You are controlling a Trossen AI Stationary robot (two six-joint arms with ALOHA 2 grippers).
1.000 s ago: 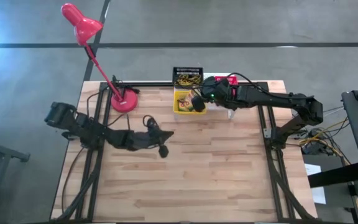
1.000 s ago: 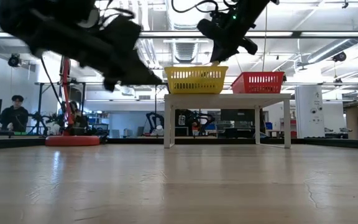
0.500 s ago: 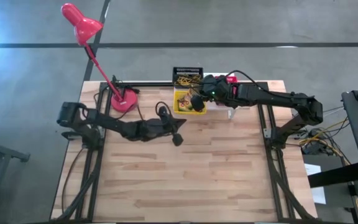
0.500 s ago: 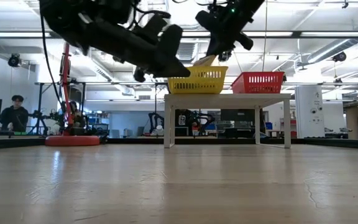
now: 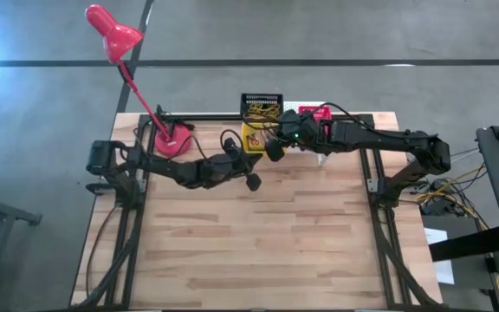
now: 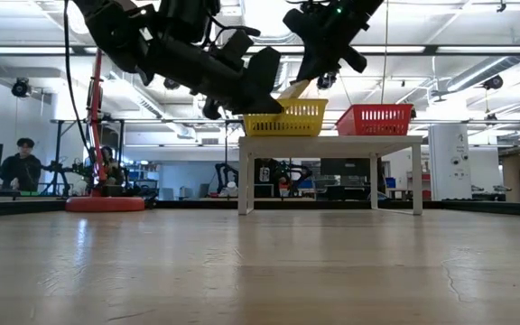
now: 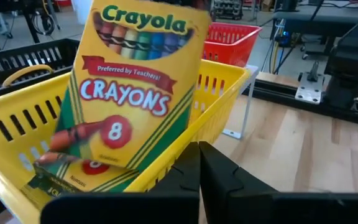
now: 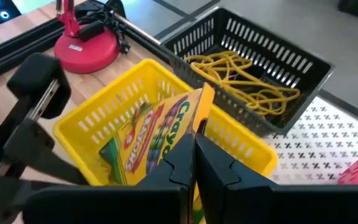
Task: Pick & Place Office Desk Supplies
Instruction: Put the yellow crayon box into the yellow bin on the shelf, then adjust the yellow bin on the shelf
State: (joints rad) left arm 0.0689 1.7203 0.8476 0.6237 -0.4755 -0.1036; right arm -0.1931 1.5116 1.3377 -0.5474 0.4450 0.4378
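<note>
My right gripper (image 8: 194,146) is shut on a yellow-green crayon box (image 7: 135,87) partly inside the yellow basket (image 5: 251,137), which stands on the white riser (image 6: 332,142). A second crayon box (image 7: 67,177) lies inside that basket. My left gripper (image 5: 251,180) is shut and hovers just on the near side of the yellow basket (image 7: 229,93), touching it. A tangle of yellow cord lies in the black basket (image 5: 261,107) behind. The pink-red basket (image 6: 379,119) stands to the right on the riser. No rings show. My right gripper pinches the crayon box by its upper end, at a corner (image 8: 196,118), between its two fingers. The fingers come from above, slanting down. The box hangs tilted below them, with its lower end (image 6: 294,88) down inside the yellow basket.
The red desk lamp stands with its base (image 5: 173,139) at the table's far left, and its head (image 5: 111,30) reaches out beyond the table. The two arms nearly meet at the yellow basket. Bare wood (image 5: 258,243) fills the near half of the table.
My left gripper has swung toward the table's right and far edge, coming up to the yellow basket from the table's left-middle. My right gripper has stayed over the basket with the crayox box in it; the box now shows more above the rim, tilted.
</note>
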